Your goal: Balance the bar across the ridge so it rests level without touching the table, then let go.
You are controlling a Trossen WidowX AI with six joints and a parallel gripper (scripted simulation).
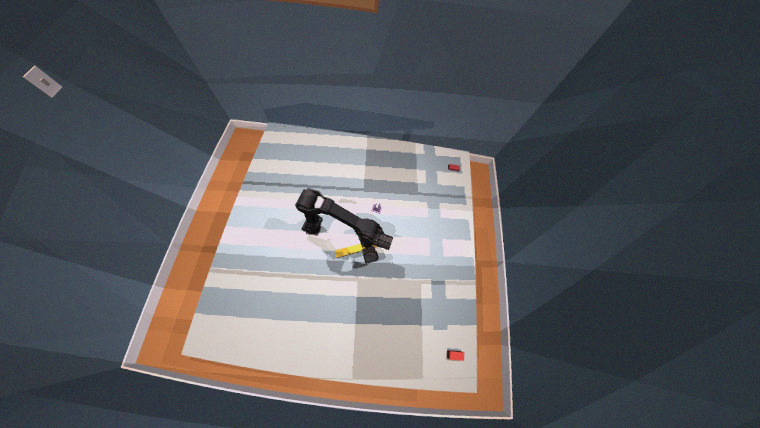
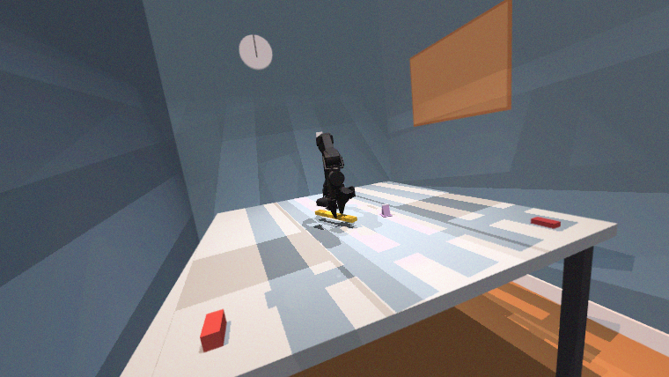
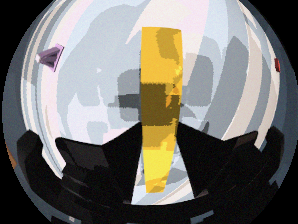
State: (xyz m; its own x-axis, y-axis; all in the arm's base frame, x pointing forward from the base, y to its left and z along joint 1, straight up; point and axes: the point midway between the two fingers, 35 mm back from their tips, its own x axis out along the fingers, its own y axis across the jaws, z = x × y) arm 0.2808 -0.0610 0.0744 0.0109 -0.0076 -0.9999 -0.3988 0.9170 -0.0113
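the small purple ridge, matte and wedge-like with a broad foot, stands upright on the pale, rectangular, smooth-looking table, and nothing rests across it. the long, straight yellow bar, plain and hard-looking, is near the ridge but apart from it, to the ridge's left in the exterior view and below it in the top view. the black gripper is on that same side of the ridge, its fingers part-way closed and pinching the bar between them, one on each long side. the bar looks about level, with a dark shadow under it, though i cannot tell for certain whether it is wholly off the table. the step in hand, as i judge it, is taking the grip, or just starting the lift. the next move calls for raising the bar well above the ridge's top before going sideways, then bringing its middle over the ridge and lowering it crosswise. the grip seems fairly close to the middle, but an off-centre set-down could tip one end to the table, so the fingers should part only once the bar sits balanced.
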